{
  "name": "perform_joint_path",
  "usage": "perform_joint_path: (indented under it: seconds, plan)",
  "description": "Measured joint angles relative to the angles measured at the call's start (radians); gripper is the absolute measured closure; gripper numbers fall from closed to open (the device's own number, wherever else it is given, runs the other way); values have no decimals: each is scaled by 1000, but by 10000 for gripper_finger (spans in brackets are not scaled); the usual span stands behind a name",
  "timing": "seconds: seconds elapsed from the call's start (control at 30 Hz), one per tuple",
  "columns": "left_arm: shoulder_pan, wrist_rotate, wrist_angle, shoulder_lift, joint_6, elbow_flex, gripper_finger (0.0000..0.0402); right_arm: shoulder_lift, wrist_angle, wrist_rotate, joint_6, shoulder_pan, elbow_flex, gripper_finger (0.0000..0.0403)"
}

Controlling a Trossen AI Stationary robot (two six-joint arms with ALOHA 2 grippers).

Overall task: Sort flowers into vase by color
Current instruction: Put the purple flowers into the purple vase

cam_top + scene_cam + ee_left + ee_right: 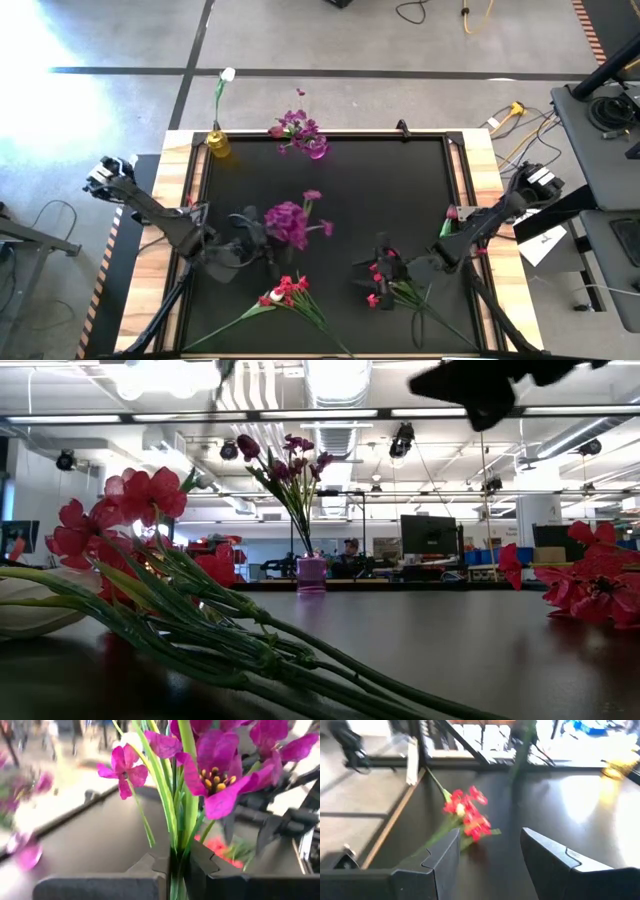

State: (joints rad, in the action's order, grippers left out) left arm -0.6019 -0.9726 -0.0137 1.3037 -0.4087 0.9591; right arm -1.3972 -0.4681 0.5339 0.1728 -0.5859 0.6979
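purple spray's stems (pixel 176 827) pinched between left fingers (pixel 150 870).

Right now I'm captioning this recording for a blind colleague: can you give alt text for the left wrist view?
The left end effector is shut on the green stems of a purple-magenta flower spray, whose open blooms fill the upper part of the view. Beyond lie the dark table, a red-pink cluster, and blurred purple flowers.

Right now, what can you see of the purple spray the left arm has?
The purple spray is an artificial bunch of magenta petals with yellow-tipped centres on thin green stems. The left gripper has its jaws shut on the stems low down, holding it upright over the left-centre of the black table. Nothing else visibly touches it.
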Motion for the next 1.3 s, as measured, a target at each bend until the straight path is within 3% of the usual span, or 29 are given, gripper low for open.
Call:
perform_joint_path:
  seconds: [0.1,0.23,0.4,0.5,0.67,0.77,1.03,1.17,1.3]
  plan:
    - [37,78,259,77,191,-16,389,-34,-139,-17,-51,21,0,202]
    - [94,236,549,205,333,-35,389,-35,-249,42,-116,46,0,202]
    - [151,417,865,355,461,-22,389,-16,-263,13,-185,62,0,202]
    - [177,469,969,412,505,-7,389,-13,-262,7,-189,63,0,202]
    - [206,481,982,456,492,22,388,-11,-259,13,-198,65,0,205]
    - [206,487,975,463,493,33,388,-11,-263,16,-200,68,0,227]
    - [197,496,897,430,493,39,387,19,-263,18,-241,75,0,378]
    - [196,486,856,412,513,39,368,32,-255,17,-244,82,-2,387]
    - [174,406,635,324,499,38,323,56,-255,32,-246,101,-2,388]
